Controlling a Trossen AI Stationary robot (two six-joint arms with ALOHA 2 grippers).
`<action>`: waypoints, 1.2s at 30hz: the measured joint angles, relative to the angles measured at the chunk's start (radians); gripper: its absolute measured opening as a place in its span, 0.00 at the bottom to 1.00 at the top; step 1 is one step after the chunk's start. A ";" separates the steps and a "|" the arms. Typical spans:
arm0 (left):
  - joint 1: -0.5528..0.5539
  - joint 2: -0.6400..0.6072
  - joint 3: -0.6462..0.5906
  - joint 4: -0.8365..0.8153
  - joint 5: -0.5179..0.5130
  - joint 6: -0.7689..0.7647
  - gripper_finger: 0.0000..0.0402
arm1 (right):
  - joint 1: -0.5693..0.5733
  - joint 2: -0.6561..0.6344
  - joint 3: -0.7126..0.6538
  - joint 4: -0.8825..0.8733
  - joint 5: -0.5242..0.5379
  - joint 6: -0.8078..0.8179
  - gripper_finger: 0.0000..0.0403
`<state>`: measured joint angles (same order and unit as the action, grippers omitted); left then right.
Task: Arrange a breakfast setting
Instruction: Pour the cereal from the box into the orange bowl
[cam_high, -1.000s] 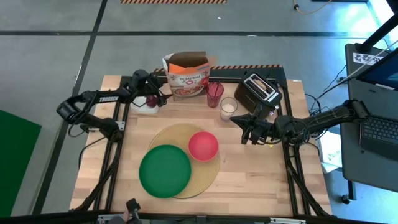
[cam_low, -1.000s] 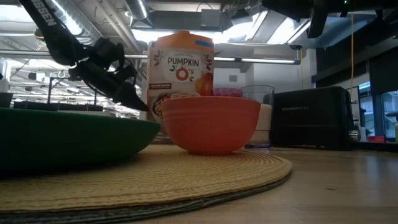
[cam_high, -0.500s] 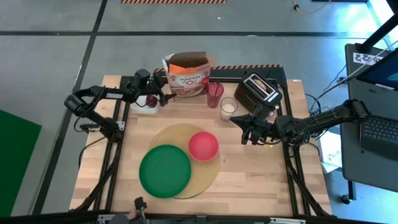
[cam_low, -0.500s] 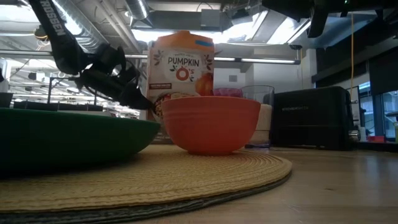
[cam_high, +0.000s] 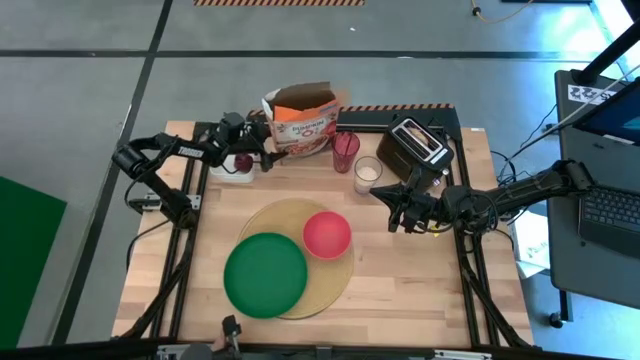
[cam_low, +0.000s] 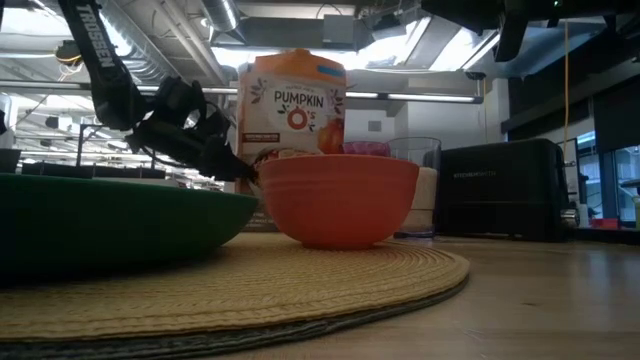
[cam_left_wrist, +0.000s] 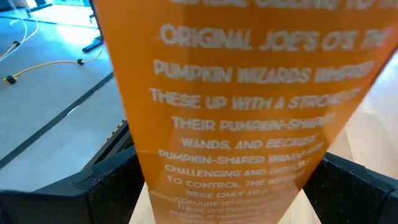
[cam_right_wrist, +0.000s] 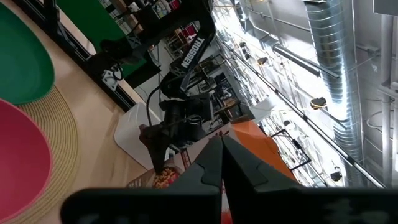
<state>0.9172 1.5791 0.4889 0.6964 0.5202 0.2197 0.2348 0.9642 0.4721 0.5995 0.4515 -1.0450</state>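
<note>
The table (cam_high: 400, 270) is pale, matt wood with visible grain. The placemat (cam_low: 330, 285) is coarse woven straw, ribbed and rough. The green plate (cam_high: 265, 275) and red bowl (cam_low: 338, 198) look like smooth plastic with a soft sheen. The cereal box (cam_low: 292, 105) is printed cardboard. The toaster (cam_low: 505, 188) is smooth and black. The glass (cam_low: 415, 152) is clear.

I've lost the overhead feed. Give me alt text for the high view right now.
The left gripper, open, reaches around the side of the orange cereal box at the table's far edge. The right gripper, shut and empty, waits near the black toaster. A green plate and red bowl sit on the round placemat.
</note>
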 joint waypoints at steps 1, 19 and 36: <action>-0.002 0.000 0.004 0.000 -0.002 -0.009 0.96 | 0.000 0.000 0.000 0.000 0.000 0.000 0.01; -0.047 0.000 0.020 -0.010 -0.015 -0.038 0.80 | 0.000 0.000 0.000 0.000 0.000 0.000 0.01; -0.048 -0.001 0.020 -0.005 -0.063 -0.035 0.78 | 0.000 0.000 0.000 -0.019 0.008 0.000 0.01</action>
<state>0.8692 1.5784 0.5091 0.6918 0.4576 0.1848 0.2348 0.9642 0.4721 0.5807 0.4599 -1.0454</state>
